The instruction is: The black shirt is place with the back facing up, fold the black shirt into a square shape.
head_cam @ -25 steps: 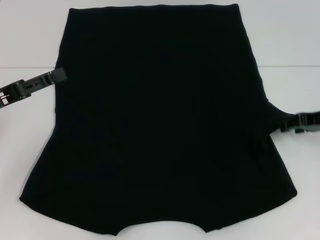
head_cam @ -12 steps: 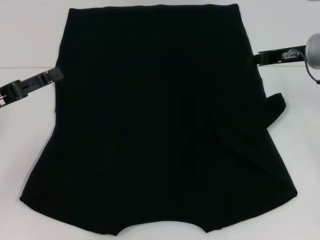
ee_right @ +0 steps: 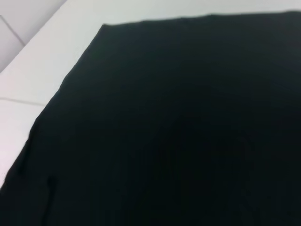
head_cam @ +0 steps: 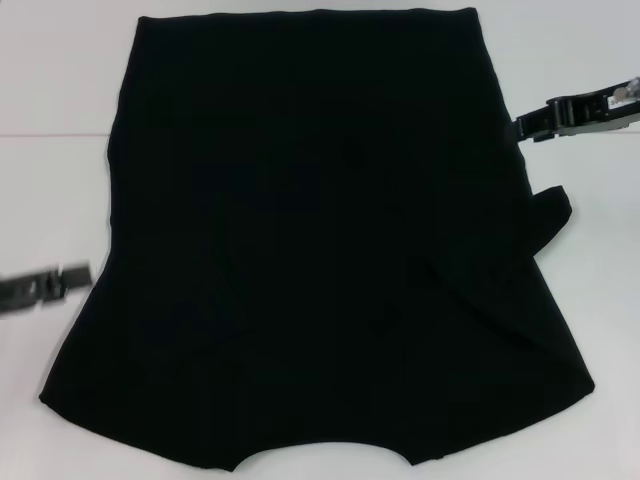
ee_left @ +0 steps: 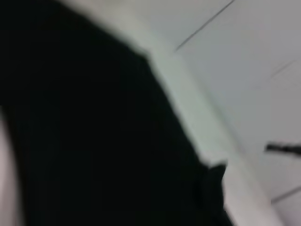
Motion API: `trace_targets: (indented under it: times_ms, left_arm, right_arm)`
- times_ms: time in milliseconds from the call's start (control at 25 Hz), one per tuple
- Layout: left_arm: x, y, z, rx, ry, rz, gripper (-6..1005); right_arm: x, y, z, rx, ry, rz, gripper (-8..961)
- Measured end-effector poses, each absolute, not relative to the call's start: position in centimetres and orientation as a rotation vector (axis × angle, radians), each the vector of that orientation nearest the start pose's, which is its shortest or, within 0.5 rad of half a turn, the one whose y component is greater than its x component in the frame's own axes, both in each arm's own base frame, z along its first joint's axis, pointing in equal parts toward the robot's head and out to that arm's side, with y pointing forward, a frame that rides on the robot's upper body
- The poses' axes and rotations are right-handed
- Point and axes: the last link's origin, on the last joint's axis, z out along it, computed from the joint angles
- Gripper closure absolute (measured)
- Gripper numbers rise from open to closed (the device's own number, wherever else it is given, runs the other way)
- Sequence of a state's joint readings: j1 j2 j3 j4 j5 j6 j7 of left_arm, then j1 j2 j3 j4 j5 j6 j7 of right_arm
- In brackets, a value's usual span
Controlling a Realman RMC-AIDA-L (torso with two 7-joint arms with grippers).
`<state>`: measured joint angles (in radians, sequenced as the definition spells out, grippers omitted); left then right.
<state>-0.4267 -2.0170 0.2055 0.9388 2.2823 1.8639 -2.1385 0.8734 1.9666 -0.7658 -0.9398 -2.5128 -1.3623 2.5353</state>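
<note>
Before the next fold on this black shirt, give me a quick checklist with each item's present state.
1. Black shirt spread on the white table: ok.
2. Sleeves tucked inside the outline: not ok, a small flap sticks out on the robot's right edge.
3. Left end effector at the shirt's left edge: ok, beside the lower part.
4. Right end effector at the right edge: ok, beside the upper part.
5. Either end effector gripping fabric: left no, right cannot tell.
6. Shirt squared: not ok, near end flares wider.
</note>
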Motion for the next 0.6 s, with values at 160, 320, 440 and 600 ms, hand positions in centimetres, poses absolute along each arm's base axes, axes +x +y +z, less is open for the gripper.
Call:
trace_targets:
  times_ms: [160, 320, 440, 600]
  left_arm:
    - [-33.2, 26.8, 11.4, -2.175, -1.780, -0.653, 90]
    - [-34.1, 26.4, 11.9, -2.081, -1.871, -0.539, 96]
    - [-34.9, 26.5, 11.6, -2.030, -1.916, -0.469, 104]
    - [-36.0, 27.3, 10.3, -1.967, -1.966, -0.379, 196]
  right_arm:
    - [18.3, 44.9, 8.6, -2.273, 1.334, 0.167, 507]
    - [18.4, 45.0, 8.5, -2.268, 1.342, 0.169, 508]
    - [18.4, 45.0, 8.5, -2.266, 1.343, 0.170, 508]
    - [18.5, 45.0, 8.4, -2.264, 1.347, 0.170, 508]
